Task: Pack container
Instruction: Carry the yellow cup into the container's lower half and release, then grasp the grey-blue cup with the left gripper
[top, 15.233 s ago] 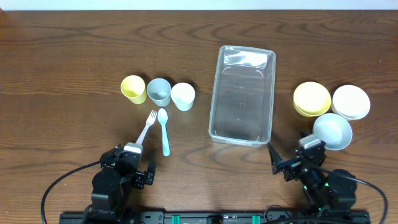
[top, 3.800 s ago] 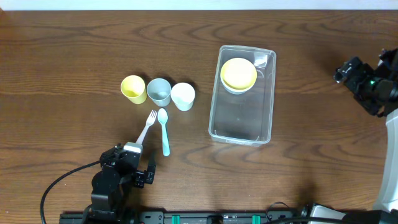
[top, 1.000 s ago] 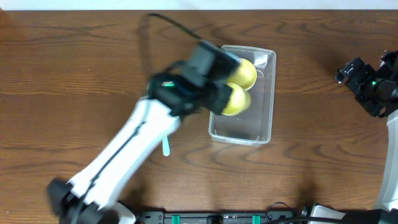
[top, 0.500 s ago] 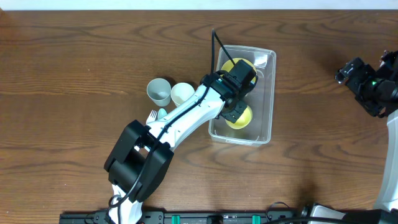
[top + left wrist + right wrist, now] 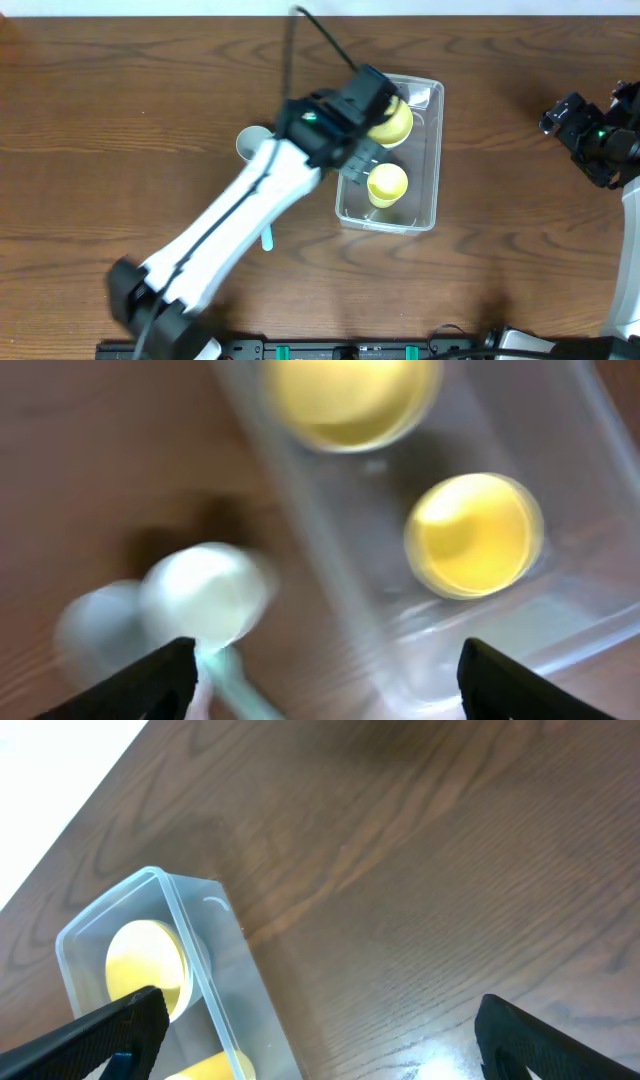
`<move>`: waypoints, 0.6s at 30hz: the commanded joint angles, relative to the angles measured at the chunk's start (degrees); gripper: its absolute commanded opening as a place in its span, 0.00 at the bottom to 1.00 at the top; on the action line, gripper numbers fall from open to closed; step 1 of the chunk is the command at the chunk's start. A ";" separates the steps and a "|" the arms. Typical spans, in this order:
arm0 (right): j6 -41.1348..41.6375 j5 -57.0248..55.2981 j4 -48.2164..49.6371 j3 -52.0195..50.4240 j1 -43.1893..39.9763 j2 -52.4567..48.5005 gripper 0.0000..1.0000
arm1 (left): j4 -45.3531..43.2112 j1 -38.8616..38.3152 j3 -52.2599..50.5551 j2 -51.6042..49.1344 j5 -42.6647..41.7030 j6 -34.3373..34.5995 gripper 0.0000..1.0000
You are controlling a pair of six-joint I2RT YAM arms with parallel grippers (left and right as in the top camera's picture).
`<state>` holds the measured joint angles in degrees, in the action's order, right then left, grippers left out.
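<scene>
The clear container (image 5: pixel 428 205) stands mid-table. Inside it are a yellow bowl stack (image 5: pixel 393 122) at the far end and a yellow cup (image 5: pixel 387 184) upright near the front. My left gripper (image 5: pixel 353 145) hangs open and empty above the container's left rim; its wrist view (image 5: pixel 330 695) shows the container (image 5: pixel 560 590), the yellow cup (image 5: pixel 475 535) and the yellow bowl (image 5: pixel 350 400) below it. My right gripper (image 5: pixel 565 115) is open and empty at the far right, well away; its wrist view (image 5: pixel 330 1040) shows the container (image 5: pixel 170 890) at lower left.
A grey cup (image 5: pixel 248 143) stands left of the container, half hidden by my left arm. A white cup (image 5: pixel 205 595), the grey cup (image 5: pixel 95 635) and a light-blue spoon (image 5: pixel 235 685) show blurred in the left wrist view. The spoon's handle (image 5: pixel 267 238) shows overhead.
My left gripper has let go of the yellow cup inside the container and lifted up and back toward the left rim. The cup stays standing. The right arm has moved up and to the far right.
</scene>
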<state>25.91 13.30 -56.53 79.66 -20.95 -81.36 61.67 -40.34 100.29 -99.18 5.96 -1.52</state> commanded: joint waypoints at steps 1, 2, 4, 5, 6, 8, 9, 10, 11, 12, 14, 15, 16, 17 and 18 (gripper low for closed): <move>0.37 0.02 -0.07 0.04 -0.42 -0.07 0.99 | 3.41 6.27 0.07 2.71 10.16 0.11 0.85; 0.37 0.02 -0.07 0.04 -0.42 -0.07 0.99 | 3.93 8.48 -0.17 2.69 9.90 1.33 0.86; 0.37 0.02 -0.07 0.04 -0.42 -0.07 0.99 | 3.76 13.53 -1.70 1.81 7.17 4.15 0.88; 0.37 0.02 -0.07 0.07 -0.42 -0.07 0.99 | 3.39 16.13 -2.69 0.94 3.65 4.17 0.88; 0.37 0.02 -0.07 0.04 -0.42 -0.07 0.99 | 3.06 18.27 -3.54 0.00 0.48 4.17 0.88; 0.37 0.02 -0.07 0.04 -0.42 -0.07 0.99 | 1.77 22.27 -5.51 -2.64 -5.70 4.20 0.88; 0.37 0.02 -0.07 0.04 -0.42 -0.07 0.99 | 1.18 24.04 -6.40 -4.24 -7.76 4.63 0.88; 0.37 0.02 -0.07 0.04 -0.42 -0.07 0.99 | 0.79 25.33 -7.06 -5.81 -8.46 5.66 0.88; 0.37 0.02 -0.07 0.04 -0.42 -0.07 0.99 | 0.63 26.67 -7.50 -7.74 -8.48 7.17 0.88; 0.37 0.02 -0.07 0.04 -0.42 -0.07 0.99 | 0.61 27.65 -7.63 -9.44 -8.52 7.93 0.88; 0.37 0.02 -0.07 0.04 -0.42 -0.07 0.99 | 0.52 29.24 -7.65 -13.00 -8.57 8.07 0.88; 0.37 0.02 -0.07 0.07 -0.42 -0.07 0.99 | 0.31 29.88 -7.65 -14.82 -8.57 8.07 0.88; 0.37 0.02 -0.07 0.04 -0.42 -0.07 0.99 | 0.09 30.29 -7.65 -16.28 -8.57 8.07 0.88; 0.37 0.02 -0.07 0.04 -0.42 -0.07 0.99 | -0.07 30.60 -7.65 -17.55 -8.57 8.04 0.87; 0.37 0.02 -0.09 0.04 -0.42 -0.07 0.99 | -0.28 30.82 -7.65 -18.91 -8.57 8.04 0.85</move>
<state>25.93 13.28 -56.53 79.66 -20.95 -81.36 61.32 -10.17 92.62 -115.92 -0.99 5.15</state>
